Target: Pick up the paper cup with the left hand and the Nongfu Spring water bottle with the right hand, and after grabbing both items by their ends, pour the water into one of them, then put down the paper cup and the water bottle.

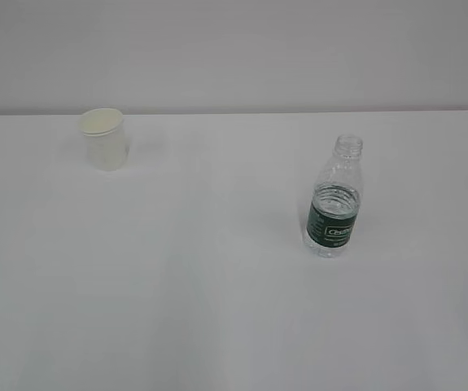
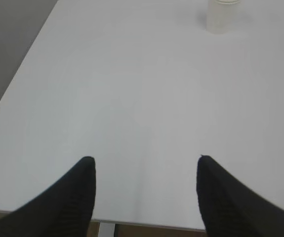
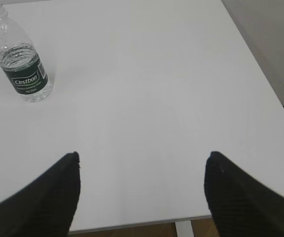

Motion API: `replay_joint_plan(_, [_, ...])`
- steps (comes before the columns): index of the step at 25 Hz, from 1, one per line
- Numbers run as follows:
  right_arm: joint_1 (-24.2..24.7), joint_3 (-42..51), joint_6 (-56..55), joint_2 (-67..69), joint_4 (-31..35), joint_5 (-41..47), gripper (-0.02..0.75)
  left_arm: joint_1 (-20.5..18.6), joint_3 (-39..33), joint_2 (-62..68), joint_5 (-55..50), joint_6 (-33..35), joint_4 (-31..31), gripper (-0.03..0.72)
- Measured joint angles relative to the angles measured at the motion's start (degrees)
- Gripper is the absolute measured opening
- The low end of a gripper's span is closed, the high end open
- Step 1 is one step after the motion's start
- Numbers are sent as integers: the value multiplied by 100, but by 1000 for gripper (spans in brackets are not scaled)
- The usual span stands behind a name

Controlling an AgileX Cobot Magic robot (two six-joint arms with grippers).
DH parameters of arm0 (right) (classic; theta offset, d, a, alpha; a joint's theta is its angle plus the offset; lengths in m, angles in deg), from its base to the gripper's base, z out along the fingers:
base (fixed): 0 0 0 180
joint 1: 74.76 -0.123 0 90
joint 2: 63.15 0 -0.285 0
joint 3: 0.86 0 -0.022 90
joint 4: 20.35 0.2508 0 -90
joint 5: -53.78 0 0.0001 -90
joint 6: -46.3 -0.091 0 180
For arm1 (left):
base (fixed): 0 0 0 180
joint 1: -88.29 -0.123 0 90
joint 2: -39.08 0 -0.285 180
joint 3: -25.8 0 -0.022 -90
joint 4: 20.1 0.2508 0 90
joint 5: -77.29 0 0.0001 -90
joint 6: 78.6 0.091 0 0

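Observation:
The off-white paper cup stands upright at the far left of the white table; the left wrist view shows the paper cup far ahead at its top edge. The capless C'estbon water bottle stands upright right of centre, partly filled with water, green label facing me. In the right wrist view the bottle is far ahead at upper left. My left gripper hangs open over the table's near edge, nothing between its fingers. My right gripper is open and empty too. Neither arm shows in the exterior view.
The table's left edge and near edge show in the left wrist view. Its right edge and a white table leg show in the right wrist view. A pale wall rises behind the table.

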Motion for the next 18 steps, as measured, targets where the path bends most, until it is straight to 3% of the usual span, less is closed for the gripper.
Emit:
replay_joint_plan(12, [0,-107,0,129,280,-495,588,0,313,711,723,0,0,461])
replay_joint_plan(18, [0,-107,0,782,469,-1285,588,0,325,1169,1258,0,-12,461])
